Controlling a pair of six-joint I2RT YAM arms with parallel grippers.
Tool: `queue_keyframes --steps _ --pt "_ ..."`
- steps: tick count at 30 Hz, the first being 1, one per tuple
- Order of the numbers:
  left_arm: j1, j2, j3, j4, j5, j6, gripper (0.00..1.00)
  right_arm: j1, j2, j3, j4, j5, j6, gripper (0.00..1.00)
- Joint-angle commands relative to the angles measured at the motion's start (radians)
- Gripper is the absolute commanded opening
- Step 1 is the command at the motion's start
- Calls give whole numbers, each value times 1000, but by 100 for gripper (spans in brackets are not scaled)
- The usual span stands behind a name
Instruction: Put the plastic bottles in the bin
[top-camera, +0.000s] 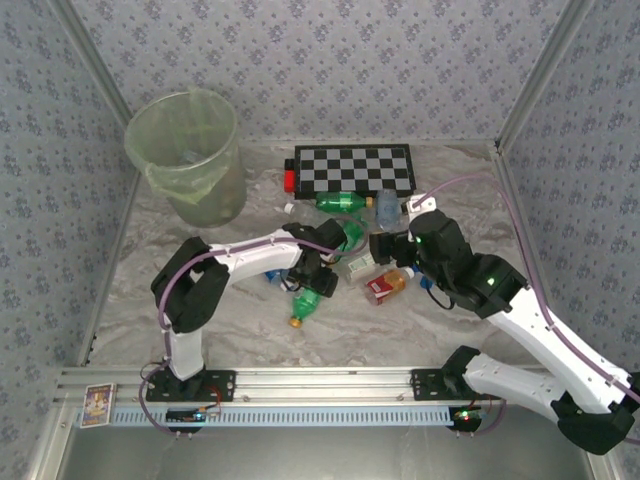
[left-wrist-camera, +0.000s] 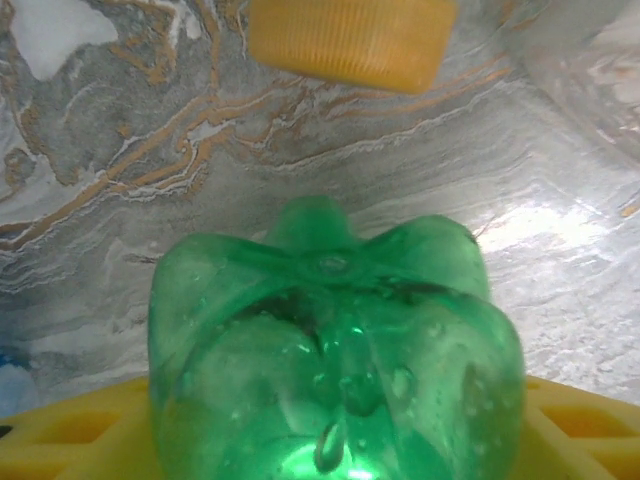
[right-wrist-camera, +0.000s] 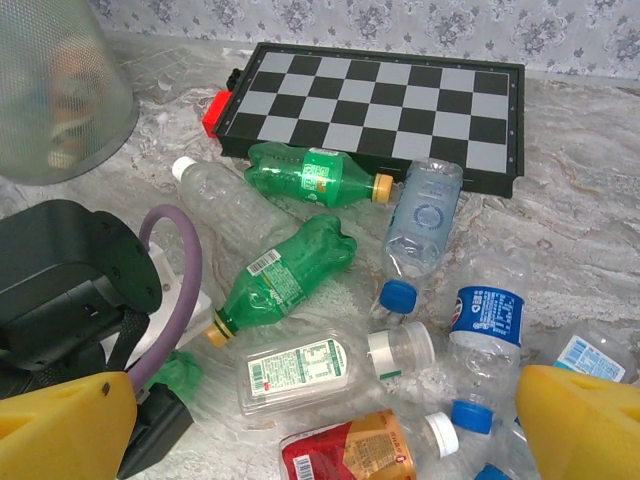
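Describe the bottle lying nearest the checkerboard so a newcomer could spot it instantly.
Find the checkerboard at the back of the table. Along its near edge lies a green bottle on its side, orange cap pointing right. The bottles beside it are clear, and the other green ones lie farther from the board.

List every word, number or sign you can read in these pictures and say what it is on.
No text reads clearly enough to quote.
White barcode label on the green bottle: print too small.
Blue label on the clear bottle: white marks, blurred.
White label on the flat clear bottle: lines too small.
Red label on the orange-brown bottle: blurred.
Card by the rail: too small.
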Motion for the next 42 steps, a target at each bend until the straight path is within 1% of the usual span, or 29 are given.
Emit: queue_keyframes --steps 1,3,5,13,20,23,28,29,32,37,42 --pt "-5 9 -5 8 17 -7 65 8 -16 -7 -23 19 17 100" --pt "-5 7 2 5 17 -9 57 8 -15 -6 -22 22 18 99" --pt "-5 -1 11 -1 14 -11 52 8 -16 -6 -18 27 19 100" --pt "3 -81 111 -66 -33 -25 52 8 13 12 26 14 -3 99" --pt "74 -188 227 -82 -42 -51 52 8 46 44 64 4 -38 99" --pt "115 -240 280 -82 -67 -49 52 8 60 64 85 -10 -50 99" --pt "218 -333 363 -76 -89 -44 51 8 100 86 149 -33 -78 99" --pt "245 -351 374 -68 -89 -44 52 8 112 120 161 -40 -84 99" --pt "328 -404 411 -45 -87 -44 51 8 150 147 197 -61 -101 99" --pt "497 -451 469 -24 -42 -75 51 6 217 204 260 -96 -132 99" --pt "681 -464 500 14 16 -159 49 9 281 287 303 -137 -168 99"
